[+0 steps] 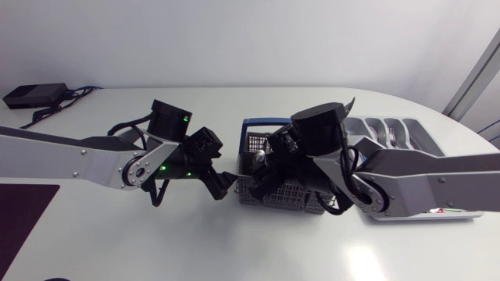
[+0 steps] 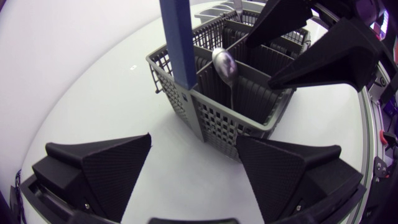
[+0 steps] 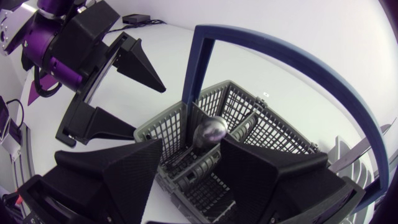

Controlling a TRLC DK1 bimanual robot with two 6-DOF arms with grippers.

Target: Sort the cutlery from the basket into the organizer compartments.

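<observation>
Here, the right gripper (image 3: 191,149) has its fingers spread wide and grips nothing. It hangs over the grey basket (image 3: 273,134), and the bowl of a spoon (image 3: 210,130) shows just ahead of the gap between the fingertips. From the left wrist view the spoon (image 2: 225,65) lies just past those tips, and neither finger touches it.

The spoon stands in a compartment at the left end of the basket. Its long axis is close to upright, with the bowl pointing up and the thin handle running down inside the mesh wall.

The left gripper (image 2: 194,146) is also parted, with only bare table (image 1: 234,242) between its fingers. It sits just beside the basket's outer wall, and the basket's blue handle (image 2: 180,43) rises ahead of it.

From above, the two grippers face each other across the basket's left side. The organizer (image 1: 422,136) lies beyond the basket to its right, partly under the right arm, with some cutlery in its compartments.
</observation>
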